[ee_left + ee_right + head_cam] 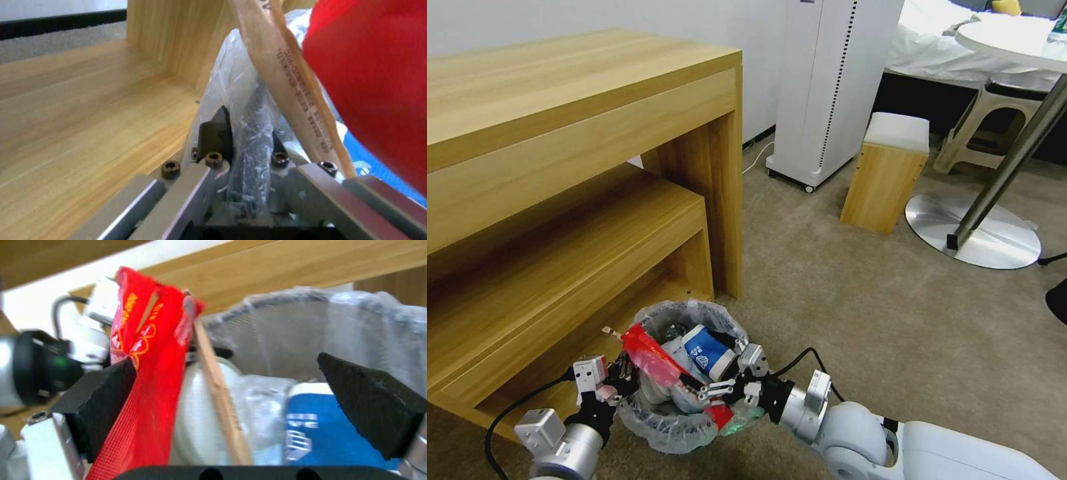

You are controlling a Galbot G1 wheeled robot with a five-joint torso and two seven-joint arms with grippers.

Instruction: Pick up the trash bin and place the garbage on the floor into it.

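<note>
The trash bin [677,427], black with a wrinkly clear liner, stands on the carpet beside the low wooden shelf. My left gripper [618,381] is shut on its near-left rim, and the left wrist view shows the liner-covered rim [253,146] pinched between the pads. My right gripper [732,375] is open over the bin's right side. Garbage fills the bin: a red wrapper [650,360], a blue-white cup [704,350] and a wooden stick [220,396]. In the right wrist view the red wrapper [146,380] hangs against one pad [102,396], and the cup [316,430] lies below the other.
A wooden desk [580,87] with a lower shelf [560,267] stands close on the left of the bin. Farther off are a white appliance [827,87], a small wooden stool [887,173] and a round table base [980,233]. Open carpet lies to the right.
</note>
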